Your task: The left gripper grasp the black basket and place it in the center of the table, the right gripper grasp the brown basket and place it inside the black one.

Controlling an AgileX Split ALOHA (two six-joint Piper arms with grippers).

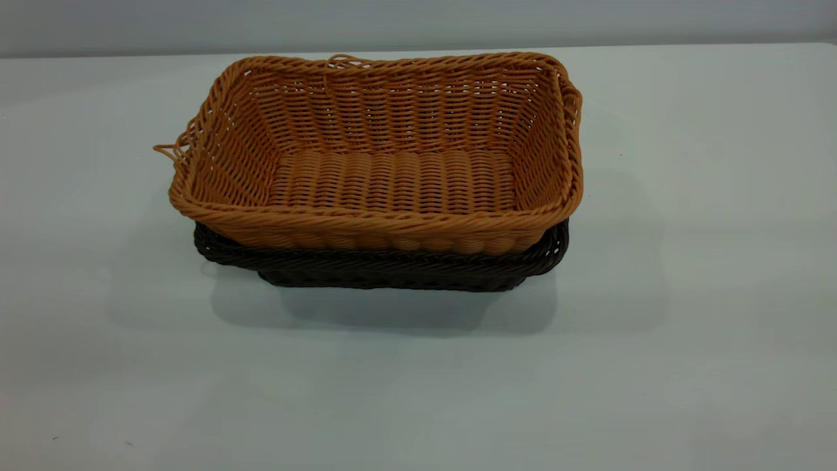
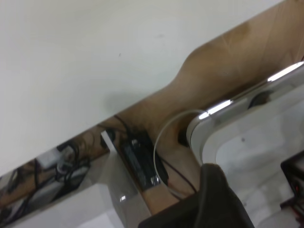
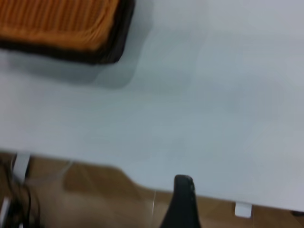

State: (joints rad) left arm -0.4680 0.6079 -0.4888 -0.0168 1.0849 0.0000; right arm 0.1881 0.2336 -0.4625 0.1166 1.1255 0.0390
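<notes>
Black basket (image 1: 392,265) mostly hidden under brown basket (image 1: 379,157)

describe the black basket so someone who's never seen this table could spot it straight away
On the wide white table, near its middle, two woven baskets sit nested as one stack. The black basket is the lower one: only its dark braided rim and a strip of wall show beneath the orange-brown basket set inside it.

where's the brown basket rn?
Exterior view: the brown basket sits nested inside the black basket, near the middle of the table.
</notes>
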